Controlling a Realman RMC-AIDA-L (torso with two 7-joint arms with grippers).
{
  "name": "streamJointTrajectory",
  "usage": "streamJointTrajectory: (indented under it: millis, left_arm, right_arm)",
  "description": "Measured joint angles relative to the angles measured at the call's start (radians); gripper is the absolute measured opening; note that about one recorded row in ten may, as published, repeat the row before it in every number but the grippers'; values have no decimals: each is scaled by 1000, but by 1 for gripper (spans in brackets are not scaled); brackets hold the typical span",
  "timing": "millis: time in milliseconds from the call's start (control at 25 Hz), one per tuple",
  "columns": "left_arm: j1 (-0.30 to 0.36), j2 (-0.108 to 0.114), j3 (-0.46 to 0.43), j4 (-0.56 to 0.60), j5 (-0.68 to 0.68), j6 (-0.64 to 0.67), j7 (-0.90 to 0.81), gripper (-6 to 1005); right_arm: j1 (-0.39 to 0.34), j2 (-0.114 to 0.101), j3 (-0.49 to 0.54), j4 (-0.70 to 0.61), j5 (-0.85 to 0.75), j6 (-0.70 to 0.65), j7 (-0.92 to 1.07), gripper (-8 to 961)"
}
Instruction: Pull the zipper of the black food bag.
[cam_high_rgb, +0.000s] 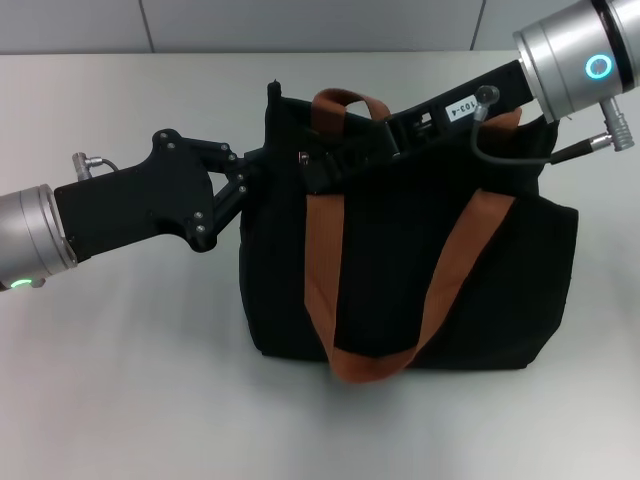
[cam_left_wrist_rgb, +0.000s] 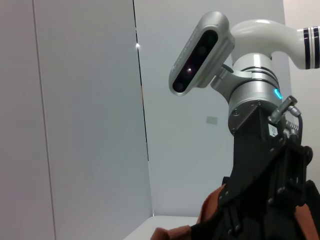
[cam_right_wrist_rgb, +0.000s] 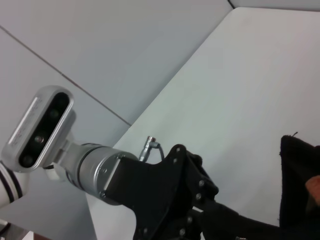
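The black food bag (cam_high_rgb: 400, 270) stands upright in the middle of the table, with orange-brown straps (cam_high_rgb: 320, 260) over its front. A small silver screw (cam_high_rgb: 303, 156) shows at the tip of my right gripper. My left gripper (cam_high_rgb: 258, 168) reaches in from the left and is shut on the bag's top left corner. My right gripper (cam_high_rgb: 325, 168) reaches in from the upper right along the bag's top, ending near the bag's left end, dark against the bag. The right wrist view shows the left gripper (cam_right_wrist_rgb: 220, 212) and the bag corner (cam_right_wrist_rgb: 297, 165).
The light grey table (cam_high_rgb: 130, 380) surrounds the bag on all sides. A grey wall (cam_high_rgb: 300, 25) runs along the back. The right arm's cable (cam_high_rgb: 500, 150) loops over the bag's top right. The left wrist view shows the right arm's black gripper body (cam_left_wrist_rgb: 265, 190).
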Motion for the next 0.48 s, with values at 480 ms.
streamJointTrajectory:
  millis: [480]
  left_arm:
    - [-18, -1, 7, -1, -9, -5, -10, 23]
  right_arm:
    - [-2, 8, 2, -2, 3, 5, 8, 314]
